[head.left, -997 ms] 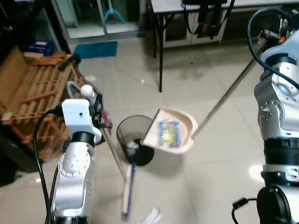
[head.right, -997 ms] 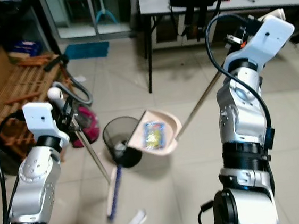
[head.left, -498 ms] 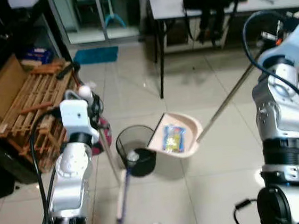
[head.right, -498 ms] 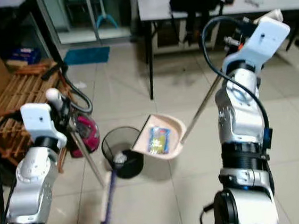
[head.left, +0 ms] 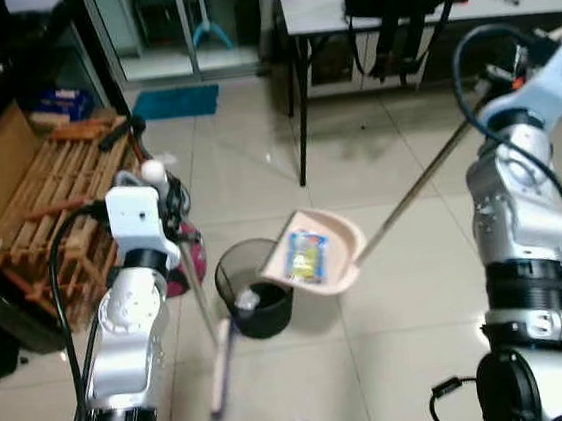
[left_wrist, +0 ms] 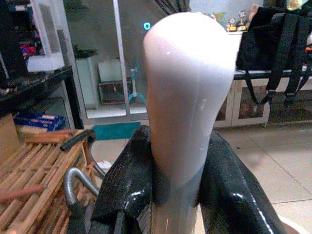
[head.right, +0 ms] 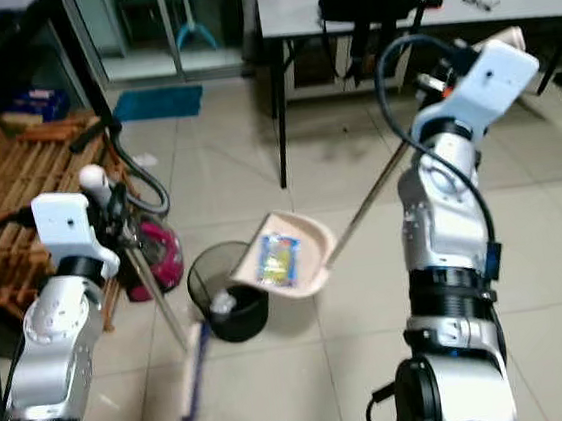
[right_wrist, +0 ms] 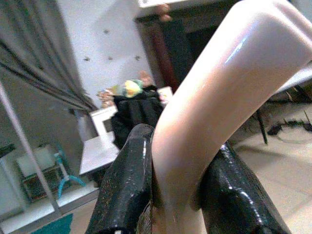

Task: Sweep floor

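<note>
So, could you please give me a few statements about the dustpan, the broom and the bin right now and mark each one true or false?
1. The dustpan holds a colourful wrapper. True.
2. The dustpan lies flat on the floor. False: it is raised and tilted beside the rim of the black bin.
3. The left hand is shut on the white broom handle. True.
4. The right hand is open and holds nothing. False: it grips the dustpan's pale handle.
5. The broom head rests on the floor near the bin. True.
</note>
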